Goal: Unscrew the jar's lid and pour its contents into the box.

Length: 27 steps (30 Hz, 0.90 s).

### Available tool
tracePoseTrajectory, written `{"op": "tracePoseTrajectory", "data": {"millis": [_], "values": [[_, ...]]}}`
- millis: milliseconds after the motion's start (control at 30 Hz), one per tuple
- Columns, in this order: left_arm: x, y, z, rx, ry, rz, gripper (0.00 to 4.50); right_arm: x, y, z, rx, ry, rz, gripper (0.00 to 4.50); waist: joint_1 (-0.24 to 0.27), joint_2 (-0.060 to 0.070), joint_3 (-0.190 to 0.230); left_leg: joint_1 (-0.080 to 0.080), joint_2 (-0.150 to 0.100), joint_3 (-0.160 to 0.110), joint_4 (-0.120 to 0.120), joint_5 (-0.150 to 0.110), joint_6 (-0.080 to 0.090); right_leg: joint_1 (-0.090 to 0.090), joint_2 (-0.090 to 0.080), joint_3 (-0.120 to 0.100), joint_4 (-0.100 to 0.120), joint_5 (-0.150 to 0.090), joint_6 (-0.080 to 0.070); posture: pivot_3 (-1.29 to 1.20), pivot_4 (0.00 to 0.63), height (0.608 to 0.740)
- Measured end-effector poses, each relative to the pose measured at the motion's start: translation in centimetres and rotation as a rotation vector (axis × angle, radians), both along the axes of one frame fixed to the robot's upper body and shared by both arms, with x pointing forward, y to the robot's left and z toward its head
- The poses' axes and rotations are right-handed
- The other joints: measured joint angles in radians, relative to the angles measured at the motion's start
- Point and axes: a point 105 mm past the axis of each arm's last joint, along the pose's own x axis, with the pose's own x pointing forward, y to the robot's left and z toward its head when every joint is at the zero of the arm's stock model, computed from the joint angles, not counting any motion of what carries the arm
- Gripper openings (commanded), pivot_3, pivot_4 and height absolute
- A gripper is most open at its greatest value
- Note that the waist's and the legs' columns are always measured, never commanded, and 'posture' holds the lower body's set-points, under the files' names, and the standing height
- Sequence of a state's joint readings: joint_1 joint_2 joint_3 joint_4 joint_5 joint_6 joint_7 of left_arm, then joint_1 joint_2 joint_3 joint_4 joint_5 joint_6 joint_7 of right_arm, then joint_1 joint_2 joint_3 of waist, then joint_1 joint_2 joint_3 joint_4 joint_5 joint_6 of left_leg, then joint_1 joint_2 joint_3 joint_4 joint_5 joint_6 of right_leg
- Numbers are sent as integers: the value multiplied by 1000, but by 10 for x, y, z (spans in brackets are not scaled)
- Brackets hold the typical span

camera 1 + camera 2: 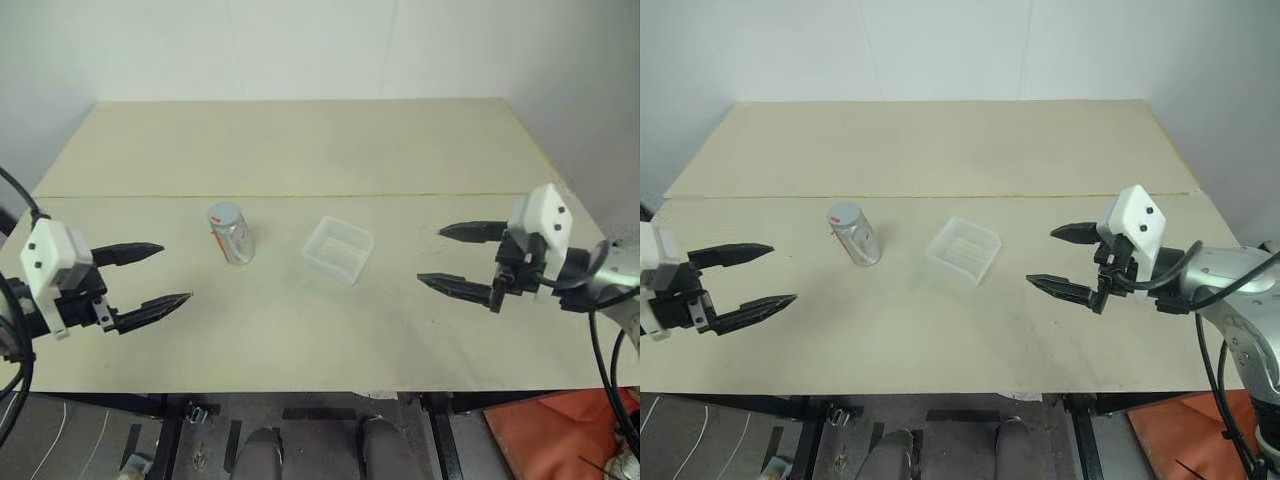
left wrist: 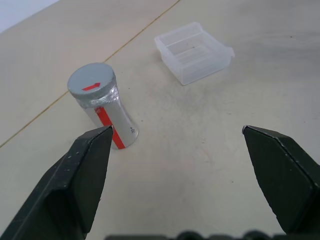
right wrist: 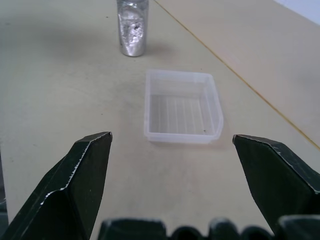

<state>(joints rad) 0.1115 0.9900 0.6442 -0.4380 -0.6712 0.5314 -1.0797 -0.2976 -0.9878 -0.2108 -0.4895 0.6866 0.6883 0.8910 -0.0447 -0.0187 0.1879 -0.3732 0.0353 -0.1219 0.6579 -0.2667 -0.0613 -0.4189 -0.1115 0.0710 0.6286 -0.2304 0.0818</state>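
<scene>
On the tabletop [image 1: 300, 330], the capped jar [image 1: 232, 236] stands upright beside the box [image 1: 337, 250]; left gripper [image 1: 158, 275] and right gripper [image 1: 450, 256] hover wide, empty.

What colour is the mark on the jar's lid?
Red, on the grey lid of the jar; clearest in the left wrist view.

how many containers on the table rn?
2. The jar stands upright, lid on, toward the robot's left. The box sits just to its right, near the table centre. Nothing seems hidden.
</scene>
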Motion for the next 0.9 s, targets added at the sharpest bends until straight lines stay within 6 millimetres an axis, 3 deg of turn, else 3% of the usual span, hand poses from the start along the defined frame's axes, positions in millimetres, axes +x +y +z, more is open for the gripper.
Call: {"op": "tracePoseTrajectory", "data": {"millis": [433,667,900], "values": [[9,0,-4,-88,-79,149,4494,3,-1,-1,16,12,19,4500,0,0,0,0,0,0,0,0,0,0,0,0,0,0,0,0,150,740],[26,-11,-35,-163,-61,241,4494,4,0,1,4,-31,24,4500,2,0,0,0,0,0,0,0,0,1,0,0,0,0,0,0,150,740],[60,-36,-57,-266,-126,387,4494,3,12,5,7,-56,68,4500,3,-1,0,1,-1,0,1,0,0,1,0,0,0,0,0,0,150,740]]}}
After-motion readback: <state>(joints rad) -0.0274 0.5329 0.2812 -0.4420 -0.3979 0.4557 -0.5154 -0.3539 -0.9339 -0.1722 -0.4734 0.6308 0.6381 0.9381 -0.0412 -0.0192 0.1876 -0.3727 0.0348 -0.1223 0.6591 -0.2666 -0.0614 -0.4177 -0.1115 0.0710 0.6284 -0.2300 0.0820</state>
